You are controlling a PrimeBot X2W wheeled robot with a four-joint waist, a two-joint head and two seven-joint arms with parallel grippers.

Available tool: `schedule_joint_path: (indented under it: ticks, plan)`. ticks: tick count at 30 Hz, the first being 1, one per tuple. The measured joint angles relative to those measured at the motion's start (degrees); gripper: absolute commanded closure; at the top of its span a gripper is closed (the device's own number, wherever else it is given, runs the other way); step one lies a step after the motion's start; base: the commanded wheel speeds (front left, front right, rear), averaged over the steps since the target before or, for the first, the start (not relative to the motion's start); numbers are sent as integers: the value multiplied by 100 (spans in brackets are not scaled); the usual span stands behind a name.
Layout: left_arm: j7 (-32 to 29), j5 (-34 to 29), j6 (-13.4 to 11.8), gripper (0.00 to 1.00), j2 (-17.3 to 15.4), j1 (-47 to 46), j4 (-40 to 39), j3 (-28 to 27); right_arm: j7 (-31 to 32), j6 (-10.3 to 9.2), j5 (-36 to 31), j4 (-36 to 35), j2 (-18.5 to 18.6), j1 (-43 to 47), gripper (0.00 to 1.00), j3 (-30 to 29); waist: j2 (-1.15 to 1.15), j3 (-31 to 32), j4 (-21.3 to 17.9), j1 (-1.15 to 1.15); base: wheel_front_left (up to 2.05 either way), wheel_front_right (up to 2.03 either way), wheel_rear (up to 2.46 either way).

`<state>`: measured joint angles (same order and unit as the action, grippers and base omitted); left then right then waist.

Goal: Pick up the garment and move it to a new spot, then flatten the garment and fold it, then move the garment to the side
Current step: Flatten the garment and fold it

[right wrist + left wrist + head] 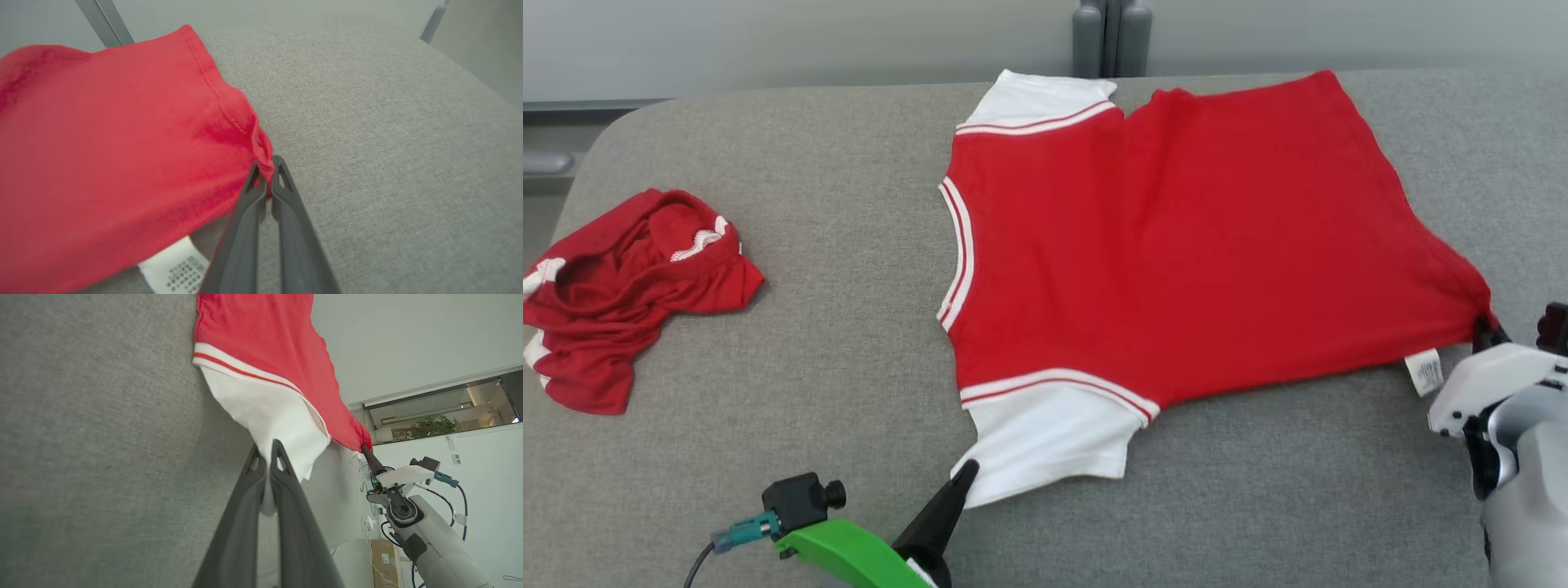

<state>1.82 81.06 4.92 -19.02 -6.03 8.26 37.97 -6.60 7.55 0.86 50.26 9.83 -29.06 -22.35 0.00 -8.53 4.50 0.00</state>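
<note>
Garment (1176, 245) held at two corners, spread on grey table

My left gripper (267, 451) is clenched on the near sleeve (1054, 441). The two dark fingers are pressed together, and in the left wrist view a strip of white cloth runs down between them. From the head view the tips sit right at the sleeve's lower corner.

My right gripper (267, 165) is clamped on the red hem corner. The fabric bunches and puckers just at the tips, and the corner is drawn out to a point toward the gripper.

A white care label (1423, 371) pokes out from under the hem, just beside the right gripper. Its print is too small for me to read.

The garment is a red T-shirt with white sleeves and red-and-white trim. It lies across the middle and right of the table (809, 367), sideways to me, with the neckline toward my left and the hem toward my right. The far sleeve (1037, 102) reaches the table's far edge. The body lies mostly flat, with a shallow crease running down from the far shoulder. The near edge between my two grips looks slightly lifted off the surface at the hem end.

The table has a grey woven padded top with rounded corners.

A second red piece of clothing (621, 286) sits crumpled at the left edge, well apart from the shirt. It also has some white trim.

Two grey posts (1111, 37) stand just beyond the far edge, behind the far sleeve.

A green fitting (849, 551) shows on my left wrist at the bottom of the head view.
</note>
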Motion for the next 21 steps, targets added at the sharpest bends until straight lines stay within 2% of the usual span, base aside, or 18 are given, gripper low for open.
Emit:
schedule_joint_path:
  ticks: [4, 8, 17, 21]
  plan:
    - [55, 0, -142, 100, -90, 200, -256, -22, 680, 0, -400, -557, -243, 488, 100, -427, 0, 104, 62, 0, 0, 0, 0]
    - [114, -2, -275, 100, -146, 318, -377, -41, 1444, 0, -483, -1314, -576, 1041, 100, -516, 0, 167, 99, 0, 0, 0, 0]
    - [78, -99, -526, 100, -302, 472, -514, 0, 3014, 0, 7, -3381, -702, 2399, 100, -135, 0, 179, -9, 0, 0, 0, 0]
    - [142, -144, -610, 100, -370, 544, -637, -57, 3293, 0, 324, -4186, -706, 2767, 100, -44, 0, 154, -99, 0, 0, 0, 0]
